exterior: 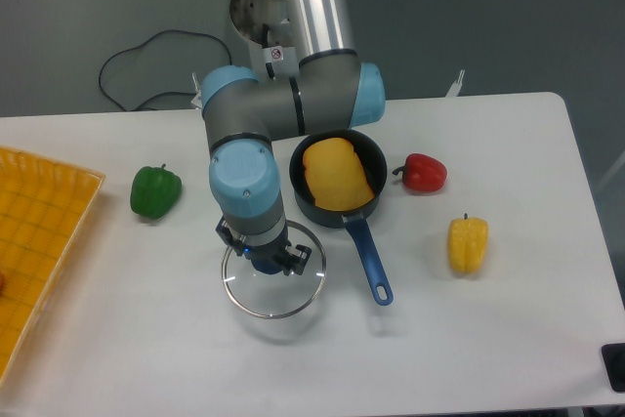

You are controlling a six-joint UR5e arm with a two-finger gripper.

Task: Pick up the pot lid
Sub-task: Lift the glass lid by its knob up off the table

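Gripper (266, 249) fingers are pointed downward and clamped on the blue knob (267, 266) of the pot lid (275, 296), by which the clear, thin-rimmed lid is held above the white table (488, 344). A faint smudge of shadow can be seen on the tabletop below it. The lid is tilted little, if at all, though its exact angle cannot be told.

Behind the lid and toward the right of the view, a black pan (305, 200) is partly hidden by the arm (241, 104); an orange-yellow item (335, 175) is held inside, and the blue handle (369, 261) is pointed toward the camera. A red pepper (423, 174) is placed just beside the pan, with a yellow pepper (468, 244) set farther right. On the left, a green pepper (155, 191) is seen near an orange crate (59, 192), which is cut off by the picture edge.
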